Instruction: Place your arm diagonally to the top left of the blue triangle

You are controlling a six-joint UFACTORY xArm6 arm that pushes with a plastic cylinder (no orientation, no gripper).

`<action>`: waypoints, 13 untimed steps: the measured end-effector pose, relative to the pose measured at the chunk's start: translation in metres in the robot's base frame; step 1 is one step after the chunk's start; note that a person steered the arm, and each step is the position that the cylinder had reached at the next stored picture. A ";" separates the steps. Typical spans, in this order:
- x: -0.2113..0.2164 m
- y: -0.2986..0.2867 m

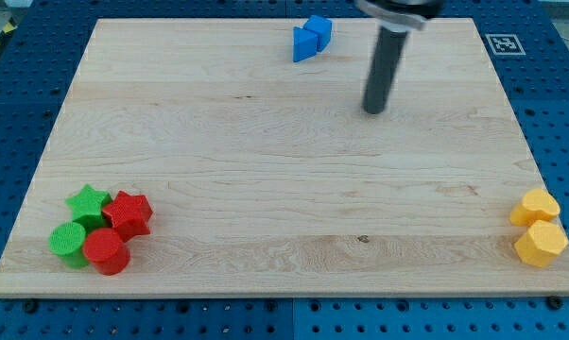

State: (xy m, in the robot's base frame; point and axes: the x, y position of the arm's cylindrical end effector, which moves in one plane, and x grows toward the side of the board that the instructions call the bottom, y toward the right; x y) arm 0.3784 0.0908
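Note:
The blue triangle [305, 44] lies near the view's top edge of the wooden board [266, 161], touching a second blue block [319, 28] just above and right of it. My tip [374, 110] is the lower end of a dark rod that comes down from the view's top. It rests on the board to the right of and below the blue triangle, well apart from it.
At the view's bottom left sit a green star [89, 202], a red star-like block [129, 213], a green cylinder [68, 243] and a red cylinder [106, 251], clustered. At the bottom right are a yellow heart [535, 207] and a yellow hexagon [541, 244].

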 end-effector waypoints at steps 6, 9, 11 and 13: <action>-0.174 -0.155; -0.178 -0.152; -0.186 -0.152; -0.186 -0.152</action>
